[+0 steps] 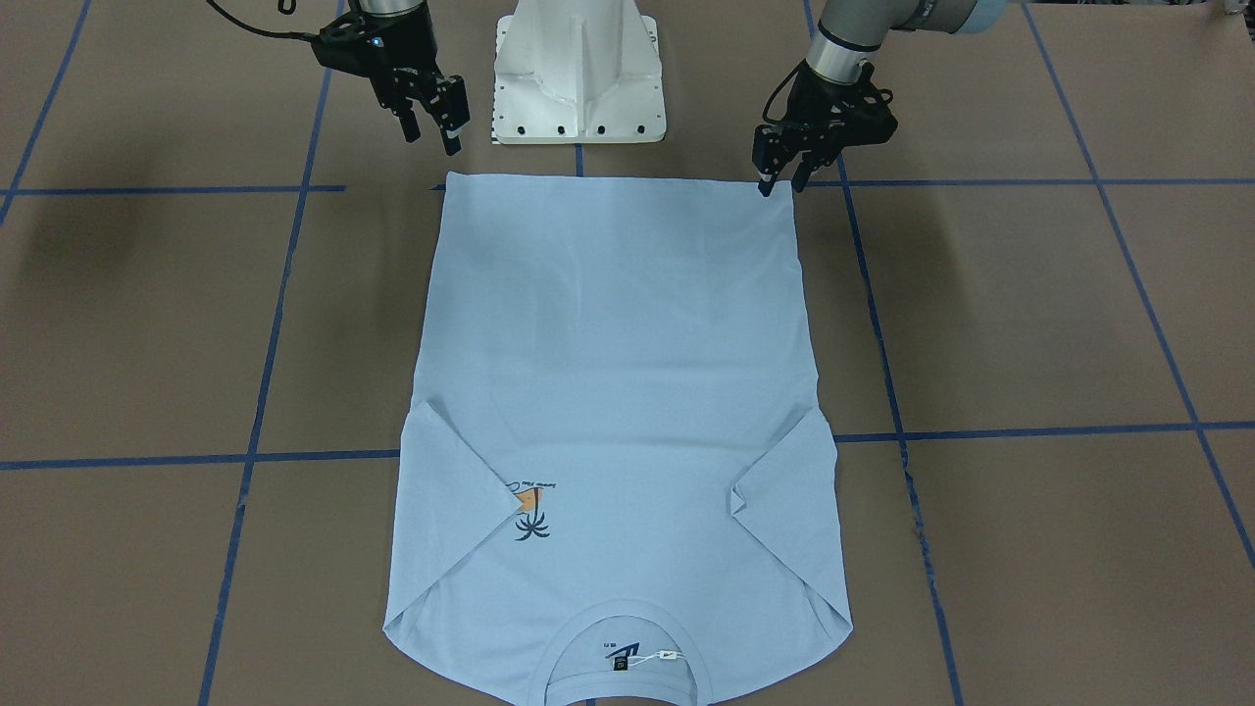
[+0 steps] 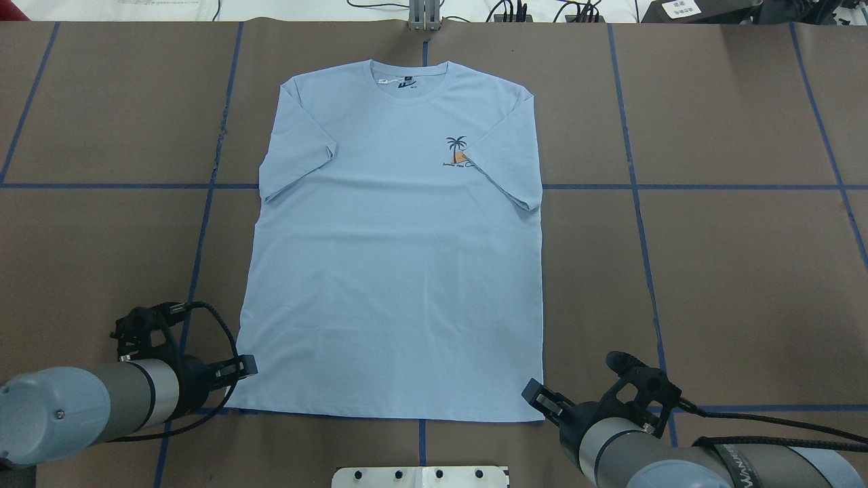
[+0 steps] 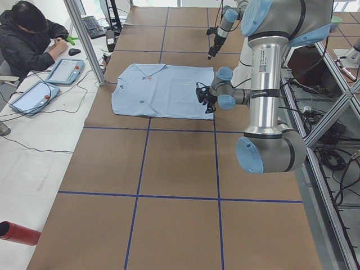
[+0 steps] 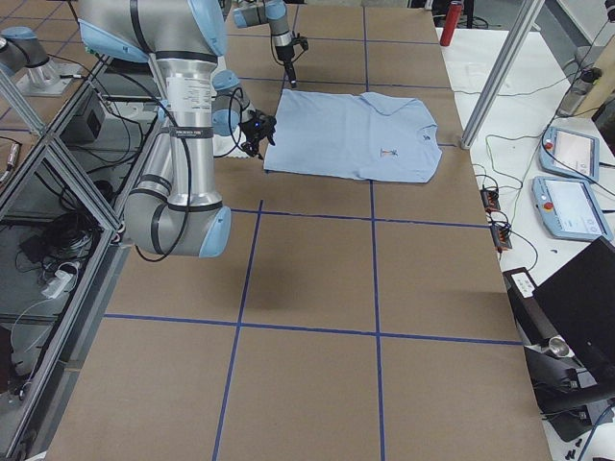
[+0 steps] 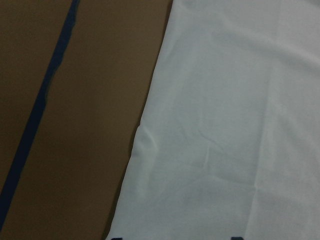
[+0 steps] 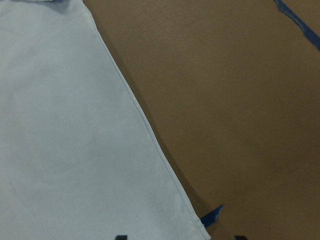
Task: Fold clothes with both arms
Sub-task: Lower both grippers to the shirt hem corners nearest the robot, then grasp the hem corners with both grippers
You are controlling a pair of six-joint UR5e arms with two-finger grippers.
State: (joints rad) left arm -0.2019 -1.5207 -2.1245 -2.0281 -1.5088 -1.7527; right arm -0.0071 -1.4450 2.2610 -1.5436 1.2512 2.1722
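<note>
The light blue T-shirt lies flat and face up on the brown table, both sleeves folded in over the body. Its collar is on the far side and its hem is towards the robot. The chest print is partly under one sleeve. My left gripper is open, its tips at its hem corner; the left wrist view shows the shirt's side edge. My right gripper is open, a little above and short of the other hem corner. Both are empty.
The white pedestal base stands just behind the hem, between the arms. Blue tape lines grid the table. An operator sits with tablets beyond the collar end, by a metal post. A red cylinder lies off the table.
</note>
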